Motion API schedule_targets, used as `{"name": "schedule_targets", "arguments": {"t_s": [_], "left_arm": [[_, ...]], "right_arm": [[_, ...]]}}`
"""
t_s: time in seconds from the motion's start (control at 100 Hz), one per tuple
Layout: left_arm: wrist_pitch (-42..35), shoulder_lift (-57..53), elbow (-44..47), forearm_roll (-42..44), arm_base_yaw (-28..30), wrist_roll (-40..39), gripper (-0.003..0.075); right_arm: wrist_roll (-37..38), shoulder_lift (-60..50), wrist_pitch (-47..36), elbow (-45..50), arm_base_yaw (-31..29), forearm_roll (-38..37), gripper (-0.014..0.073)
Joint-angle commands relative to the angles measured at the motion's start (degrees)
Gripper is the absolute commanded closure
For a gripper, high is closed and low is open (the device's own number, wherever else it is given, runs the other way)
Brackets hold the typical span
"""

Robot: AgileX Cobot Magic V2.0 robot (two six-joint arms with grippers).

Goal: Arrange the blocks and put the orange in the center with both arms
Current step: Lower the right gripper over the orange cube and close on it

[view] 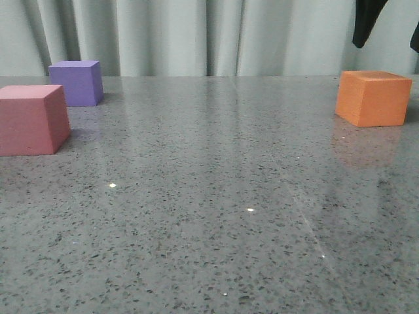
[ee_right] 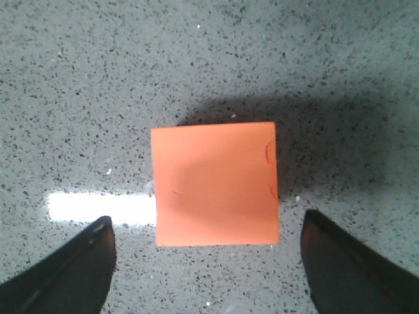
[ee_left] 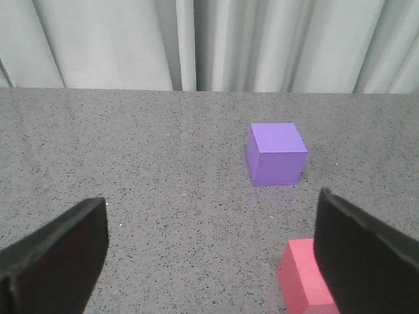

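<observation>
The orange cube [view: 373,97] sits on the table at the far right. My right gripper [ee_right: 208,226] hangs above it, open and empty; the cube's top face [ee_right: 215,183] lies just beyond the fingertips. Black finger tips [view: 366,19] show at the top right of the front view. The pink-red cube [view: 31,119] sits at the left edge, the purple cube [view: 78,82] behind it. My left gripper [ee_left: 211,206] is open and empty above the table. In its view the purple cube [ee_left: 276,154] lies ahead and the pink-red cube [ee_left: 303,281] sits partly behind one finger.
The grey speckled table [view: 216,196] stretches between the cubes. A pale curtain [view: 196,33] hangs behind the far edge. A bright light reflection [ee_right: 98,207] lies beside the orange cube.
</observation>
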Motion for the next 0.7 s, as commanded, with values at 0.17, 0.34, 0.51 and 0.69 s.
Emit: {"name": "schedule_targets", "arguments": {"t_s": [0.17,0.34,0.51,0.69], "left_arm": [[-3.93,0.29,-1.64,-0.66,0.02,-0.46,0.0122],[-3.93,0.29,-1.64,-0.66,0.02,-0.46,0.0122],[-3.93,0.29,-1.64,-0.66,0.02,-0.46,0.0122],[-3.93,0.29,-1.64,-0.66,0.02,-0.46,0.0122]], "right_arm": [[-0.63,-1.08,-1.35,-1.96,0.02,-0.60,0.0013],[-0.63,0.36,-1.77,-1.96,0.02,-0.65,0.0013],[-0.63,1.90,-1.94,-1.96,0.02,-0.65,0.0013],[-0.63,3.29,-2.29,-1.96,0.02,-0.65,0.0013]]}}
